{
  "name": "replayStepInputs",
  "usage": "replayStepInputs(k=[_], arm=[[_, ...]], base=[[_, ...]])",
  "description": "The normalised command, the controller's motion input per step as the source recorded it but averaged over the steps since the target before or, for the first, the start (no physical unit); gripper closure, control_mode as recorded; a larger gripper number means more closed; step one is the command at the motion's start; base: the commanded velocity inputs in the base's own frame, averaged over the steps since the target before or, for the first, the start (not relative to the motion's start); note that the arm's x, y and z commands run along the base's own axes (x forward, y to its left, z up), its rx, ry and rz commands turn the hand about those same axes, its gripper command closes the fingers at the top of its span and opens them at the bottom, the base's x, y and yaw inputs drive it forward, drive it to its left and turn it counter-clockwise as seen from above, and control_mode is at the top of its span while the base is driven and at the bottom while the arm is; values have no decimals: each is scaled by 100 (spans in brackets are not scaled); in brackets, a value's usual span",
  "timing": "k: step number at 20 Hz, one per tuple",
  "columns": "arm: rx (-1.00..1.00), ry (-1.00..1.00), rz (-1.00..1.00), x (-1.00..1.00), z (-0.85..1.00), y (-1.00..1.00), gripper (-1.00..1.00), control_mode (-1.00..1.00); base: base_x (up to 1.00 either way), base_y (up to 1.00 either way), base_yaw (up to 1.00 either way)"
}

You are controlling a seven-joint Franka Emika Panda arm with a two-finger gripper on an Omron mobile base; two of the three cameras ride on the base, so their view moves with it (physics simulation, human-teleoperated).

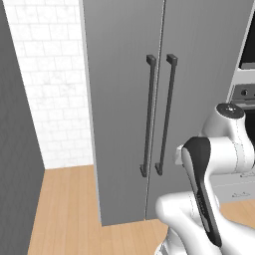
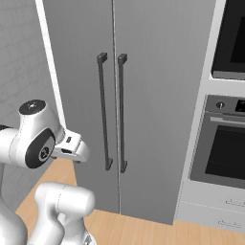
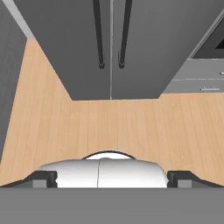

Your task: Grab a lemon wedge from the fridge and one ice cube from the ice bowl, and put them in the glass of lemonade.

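Jaws stand wide apart with nothing between them, well short of the fridge, whose two doors are shut, so I can't see the lemon wedge. My worry: its dark bar handles sit side by side, and I may catch both or glance off.

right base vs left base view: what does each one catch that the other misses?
Right base alone: a fuller view of a built-in oven with a dark glass door, right of the fridge, and of the drawers under it. Left base alone: a white tiled wall left of the fridge. Both: the fridge's two shut grey doors, their two dark bar handles, the wood floor.
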Motion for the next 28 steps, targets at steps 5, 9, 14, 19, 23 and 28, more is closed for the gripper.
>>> replayStepInputs(k=[5,9,14,19,23,28], arm=[[0,0,0,9,0,0,-100,-100],[0,0,0,8,0,0,-100,-100],[0,-1,0,15,-1,0,-100,-100],[0,-5,0,15,0,-3,-100,-100],[0,-18,0,27,4,-21,-100,-100],[0,-20,0,30,16,-21,-100,-100]], base=[[0,0,0],[0,0,0],[0,0,0],[0,0,0],[0,0,0],[0,0,0]])
